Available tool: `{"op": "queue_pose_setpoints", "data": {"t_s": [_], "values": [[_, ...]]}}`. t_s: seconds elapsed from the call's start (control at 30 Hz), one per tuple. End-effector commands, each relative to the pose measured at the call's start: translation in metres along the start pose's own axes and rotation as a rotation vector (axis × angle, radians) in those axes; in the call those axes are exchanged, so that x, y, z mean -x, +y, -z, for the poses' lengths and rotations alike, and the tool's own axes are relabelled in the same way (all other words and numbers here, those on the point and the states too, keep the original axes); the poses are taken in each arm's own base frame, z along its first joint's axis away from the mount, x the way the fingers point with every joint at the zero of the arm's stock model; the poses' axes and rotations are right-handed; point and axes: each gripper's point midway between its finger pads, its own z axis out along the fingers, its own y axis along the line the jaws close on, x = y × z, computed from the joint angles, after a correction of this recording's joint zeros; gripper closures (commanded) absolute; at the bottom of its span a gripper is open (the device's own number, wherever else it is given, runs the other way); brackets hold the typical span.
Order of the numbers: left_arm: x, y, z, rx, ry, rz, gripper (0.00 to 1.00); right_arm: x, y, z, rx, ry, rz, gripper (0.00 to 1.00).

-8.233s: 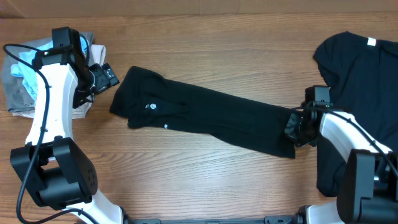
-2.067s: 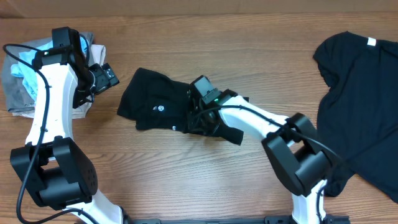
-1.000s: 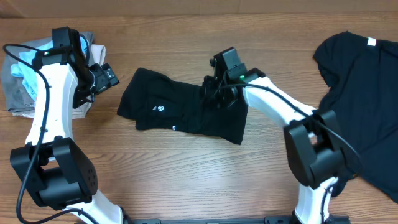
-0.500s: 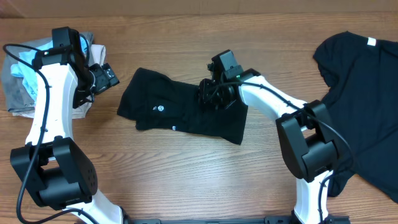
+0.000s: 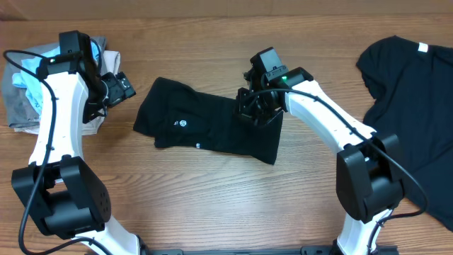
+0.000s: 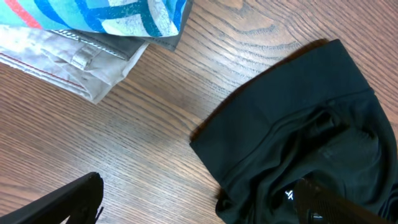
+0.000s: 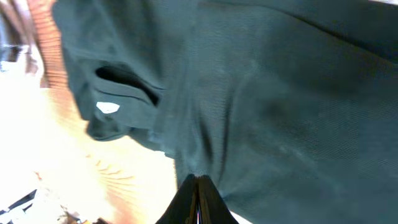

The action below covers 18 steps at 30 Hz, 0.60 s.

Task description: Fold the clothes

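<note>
Presently, a folded black garment [image 5: 202, 127] lies on the wooden table [image 5: 212, 212], slightly left of centre, as a long bundle angled from far left to near right. A small round white logo [image 5: 182, 123] shows on its left part.

The right gripper [image 5: 255, 112] sits over the right end of this bundle. In the right wrist view its fingers [image 7: 198, 196] are drawn together to a single point, with no gap between them, and the tips hover above the dark cloth, where a crease runs away from them. No fabric is caught between them. A small white tag [image 7: 107, 107] is visible on the cloth farther along.

The left gripper [image 5: 117, 88] is at the far left, just beside the left end of the bundle but apart from it. Its jaws stand wide and hold nothing. The left wrist view shows one finger [image 6: 74, 199] over bare wood and the other over the black fabric's edge.

A black T-shirt [image 5: 410, 113] lies spread out at the right edge, with a white label [image 5: 423, 48] near its far side, well apart from both grippers.

A pile of light garments [image 5: 21, 88], beige and blue-striped, rests at the far left corner.
</note>
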Motion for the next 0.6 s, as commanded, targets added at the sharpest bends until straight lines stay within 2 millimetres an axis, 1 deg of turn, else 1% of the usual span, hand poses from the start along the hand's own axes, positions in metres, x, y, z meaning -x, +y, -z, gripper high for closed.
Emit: {"op": "queue_pose_setpoints", "data": {"t_s": [0.0, 0.17, 0.27, 0.4, 0.47, 0.57], "values": [[0.002, -0.007, 0.005, -0.018, -0.013, -0.011, 0.00, -0.012, -0.008, -0.008, -0.045, 0.007, 0.007, 0.96], [0.002, -0.007, 0.005, -0.018, -0.013, -0.011, 0.00, -0.028, -0.006, -0.031, -0.045, 0.016, 0.056, 0.96], [0.002, -0.007, 0.005, -0.018, -0.013, -0.011, 0.00, -0.035, 0.002, -0.044, -0.025, 0.006, 0.104, 0.93], [0.002, -0.007, 0.005, -0.018, -0.013, -0.011, 0.00, -0.042, 0.011, -0.054, -0.032, -0.008, 0.145, 0.92], [0.002, -0.007, 0.006, -0.018, -0.013, -0.011, 0.00, -0.045, 0.010, -0.058, -0.063, -0.023, 0.131, 0.91], [0.002, -0.006, 0.005, -0.018, -0.013, -0.011, 0.00, -0.048, 0.008, -0.063, -0.113, -0.047, 0.119, 0.87]]}}
